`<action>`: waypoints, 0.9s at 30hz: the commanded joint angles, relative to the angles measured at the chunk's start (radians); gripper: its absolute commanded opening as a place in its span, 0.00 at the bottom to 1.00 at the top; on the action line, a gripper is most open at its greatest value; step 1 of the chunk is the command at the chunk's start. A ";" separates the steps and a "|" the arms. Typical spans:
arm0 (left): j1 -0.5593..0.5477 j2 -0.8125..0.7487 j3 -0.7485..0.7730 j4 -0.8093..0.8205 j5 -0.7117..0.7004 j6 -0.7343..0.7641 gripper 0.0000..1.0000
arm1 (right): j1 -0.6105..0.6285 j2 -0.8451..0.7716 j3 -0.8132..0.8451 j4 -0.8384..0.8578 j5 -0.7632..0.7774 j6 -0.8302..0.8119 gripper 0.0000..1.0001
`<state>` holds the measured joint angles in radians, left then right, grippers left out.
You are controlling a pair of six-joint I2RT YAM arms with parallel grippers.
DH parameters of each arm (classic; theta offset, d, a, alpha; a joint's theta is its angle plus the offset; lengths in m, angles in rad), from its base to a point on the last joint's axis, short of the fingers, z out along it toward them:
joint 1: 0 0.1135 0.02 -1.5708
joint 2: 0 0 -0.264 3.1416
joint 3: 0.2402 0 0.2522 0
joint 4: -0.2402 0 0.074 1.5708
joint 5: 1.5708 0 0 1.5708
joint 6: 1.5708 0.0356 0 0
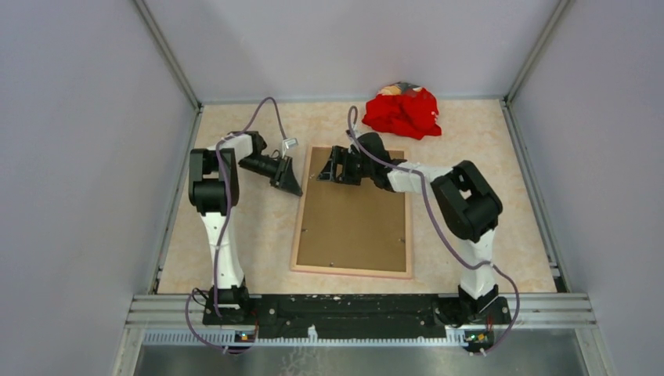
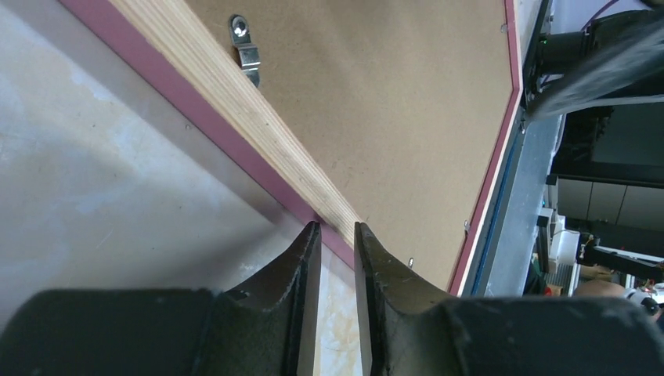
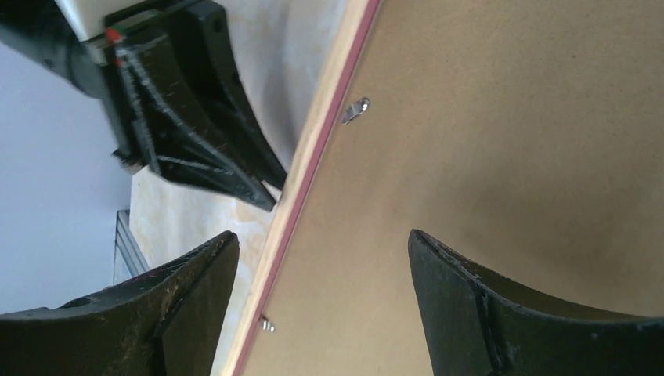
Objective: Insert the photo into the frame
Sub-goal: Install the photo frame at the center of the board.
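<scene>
The frame [image 1: 352,272] lies face down on the table, its tan wood back [image 2: 235,102] and pink edge showing. A brown backing board [image 1: 356,223] fills it, so the photo is hidden. My left gripper [image 1: 296,190] sits at the frame's left rail near the far corner. Its jaws [image 2: 337,229] are a narrow gap apart, with only table showing between them and the tips at the pink edge. My right gripper [image 1: 321,174] hovers over the board's far left corner. It stands wide open [image 3: 322,235], holding nothing, and straddles the rail [image 3: 313,157] and the board [image 3: 509,141].
A red cloth heap [image 1: 403,111] lies at the back right of the table. Small metal clips [image 2: 244,43] [image 3: 356,110] sit along the frame's inner edge. Grey walls enclose the table on three sides, and both arm bases stand at the near edge.
</scene>
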<state>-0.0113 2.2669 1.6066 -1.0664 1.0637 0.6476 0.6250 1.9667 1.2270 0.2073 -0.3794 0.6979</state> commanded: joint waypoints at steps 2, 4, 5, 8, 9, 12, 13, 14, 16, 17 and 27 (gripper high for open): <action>-0.014 -0.003 -0.007 0.018 0.064 0.000 0.26 | 0.002 0.114 0.134 0.018 -0.066 0.015 0.78; -0.016 0.001 -0.014 0.025 0.061 0.000 0.24 | 0.002 0.154 0.163 0.036 -0.077 0.046 0.77; -0.016 0.002 -0.019 0.031 0.060 -0.002 0.24 | 0.004 0.170 0.175 0.045 -0.080 0.058 0.76; -0.016 0.008 -0.032 0.044 0.052 -0.006 0.22 | 0.013 0.219 0.210 0.059 -0.089 0.087 0.75; -0.016 0.011 -0.036 0.047 0.052 -0.006 0.21 | 0.018 0.231 0.220 0.065 -0.090 0.096 0.75; -0.016 0.011 -0.047 0.055 0.058 -0.006 0.20 | 0.025 0.268 0.242 0.077 -0.086 0.116 0.74; -0.016 0.011 -0.050 0.058 0.056 -0.006 0.20 | 0.026 0.277 0.246 0.081 -0.083 0.124 0.74; -0.015 0.009 -0.052 0.059 0.057 -0.005 0.20 | 0.027 0.285 0.251 0.088 -0.083 0.132 0.74; -0.016 0.009 -0.055 0.061 0.054 -0.003 0.20 | 0.029 0.299 0.258 0.095 -0.082 0.148 0.73; -0.015 0.008 -0.056 0.061 0.052 -0.003 0.20 | 0.031 0.305 0.264 0.099 -0.083 0.153 0.73; -0.016 0.002 -0.062 0.060 0.046 0.006 0.19 | 0.042 0.346 0.298 0.105 -0.071 0.184 0.72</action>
<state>-0.0139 2.2677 1.5658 -1.0126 1.0962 0.6304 0.6521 2.2723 1.4891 0.3283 -0.4706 0.8734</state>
